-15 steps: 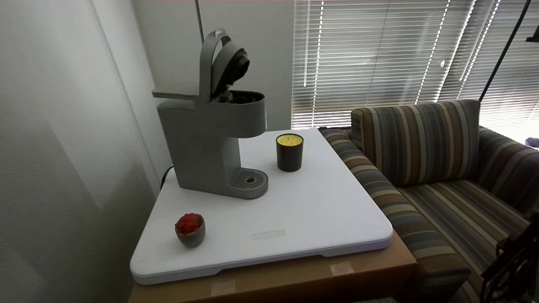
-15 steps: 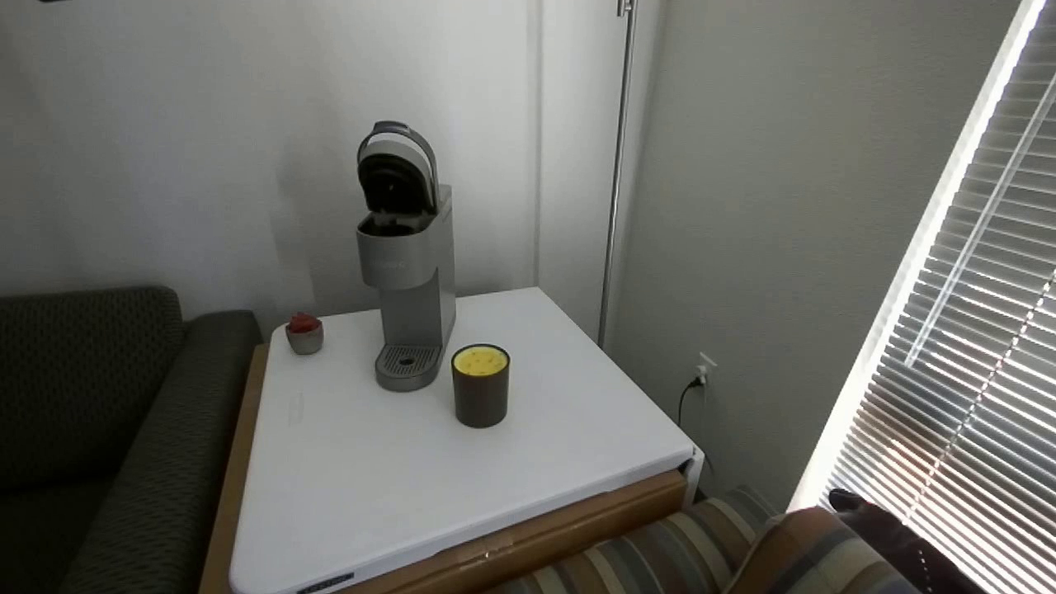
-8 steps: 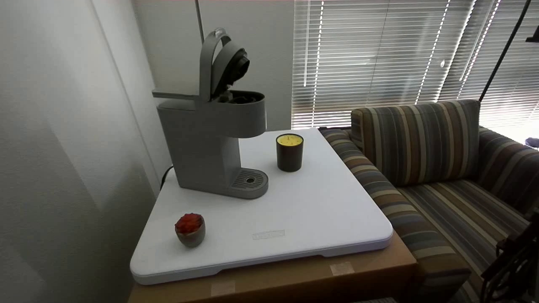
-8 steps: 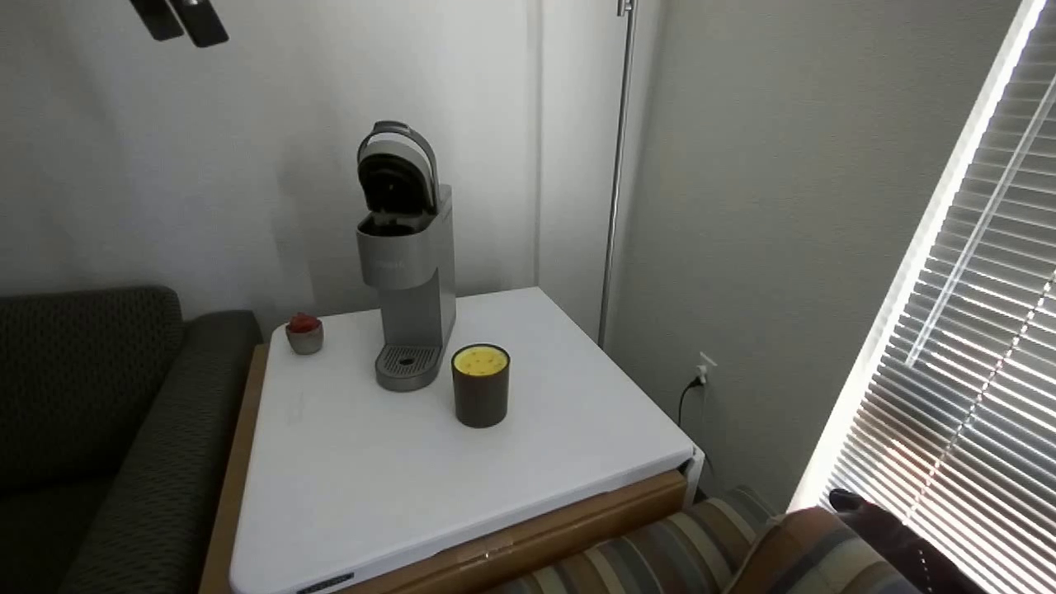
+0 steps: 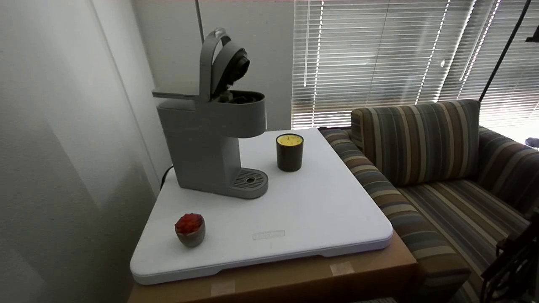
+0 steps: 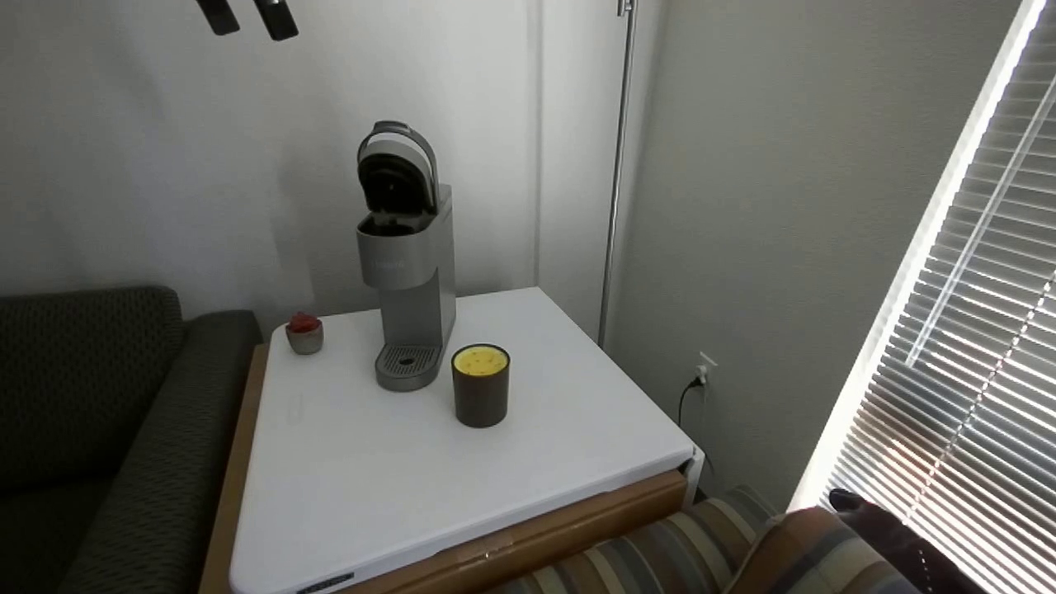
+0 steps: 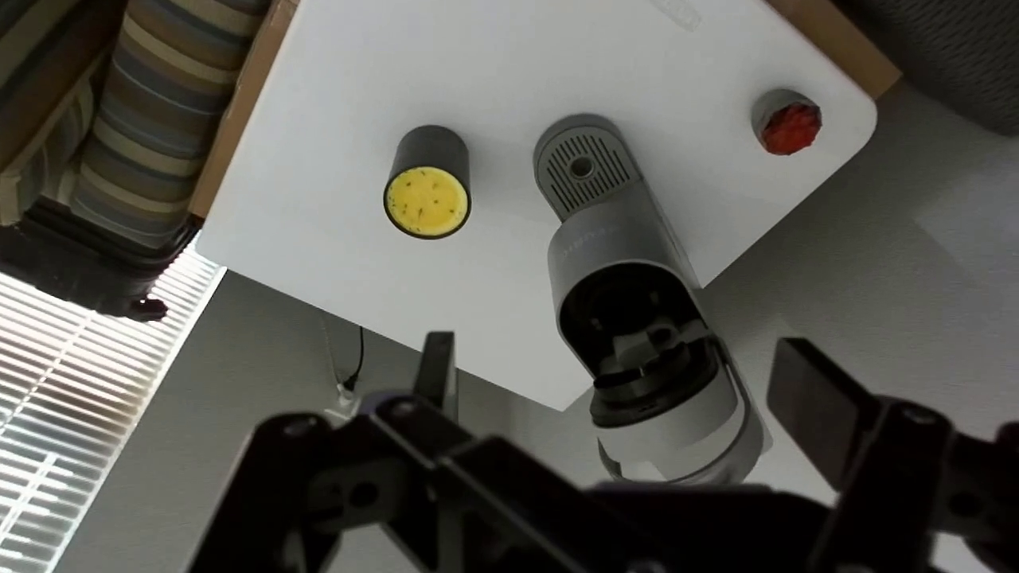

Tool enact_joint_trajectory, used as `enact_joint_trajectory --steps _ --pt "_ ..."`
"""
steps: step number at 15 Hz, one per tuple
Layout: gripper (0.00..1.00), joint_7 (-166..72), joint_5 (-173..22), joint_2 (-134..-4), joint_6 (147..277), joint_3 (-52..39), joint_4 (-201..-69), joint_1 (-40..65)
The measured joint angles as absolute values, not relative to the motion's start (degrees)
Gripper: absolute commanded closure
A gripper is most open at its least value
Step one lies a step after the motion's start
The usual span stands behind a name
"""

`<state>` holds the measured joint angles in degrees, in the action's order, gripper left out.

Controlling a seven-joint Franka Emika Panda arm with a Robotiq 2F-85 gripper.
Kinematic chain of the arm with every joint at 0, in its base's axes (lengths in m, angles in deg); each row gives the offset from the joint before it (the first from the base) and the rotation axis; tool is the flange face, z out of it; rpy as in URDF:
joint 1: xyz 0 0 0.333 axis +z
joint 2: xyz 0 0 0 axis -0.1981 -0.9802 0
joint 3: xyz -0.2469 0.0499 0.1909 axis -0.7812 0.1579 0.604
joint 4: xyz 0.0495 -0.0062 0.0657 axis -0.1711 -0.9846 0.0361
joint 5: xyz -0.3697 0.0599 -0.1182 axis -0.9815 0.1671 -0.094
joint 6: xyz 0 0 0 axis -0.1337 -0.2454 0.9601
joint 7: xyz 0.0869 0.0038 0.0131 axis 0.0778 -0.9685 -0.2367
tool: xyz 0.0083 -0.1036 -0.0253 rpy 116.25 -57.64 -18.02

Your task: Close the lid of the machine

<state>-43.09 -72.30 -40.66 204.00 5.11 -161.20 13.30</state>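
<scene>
The grey coffee machine (image 5: 202,143) stands upright on a white table; it also shows in an exterior view (image 6: 412,309) and the wrist view (image 7: 609,231). Its lid (image 5: 225,61) is raised and tilted back, dark underside facing forward, above the open brew head. The lid also shows in an exterior view (image 6: 394,177) and the wrist view (image 7: 677,438). My gripper (image 7: 617,370) is open and empty; in the wrist view the lid appears between its fingers, apart from them. In an exterior view only its fingertips (image 6: 254,31) show, at the top, above and left of the machine.
A dark jar with a yellow top (image 6: 481,388) stands near the drip base. A small pot with a red top (image 5: 190,230) sits near a table (image 5: 320,210) corner. A wall is close behind the machine. A striped armchair (image 5: 421,147) stands beside the table.
In an exterior view, my gripper's fingertips have come into sight at the top left and moved right toward the machine. The fingers are as far apart as half a second ago. The lid and machine have not moved.
</scene>
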Motion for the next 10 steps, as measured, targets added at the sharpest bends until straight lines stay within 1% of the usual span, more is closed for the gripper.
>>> enact_joint_trajectory --steps 10 --pt "0.0 -48.6 -72.3 -54.1 201.9 5.0 -145.3 14.0"
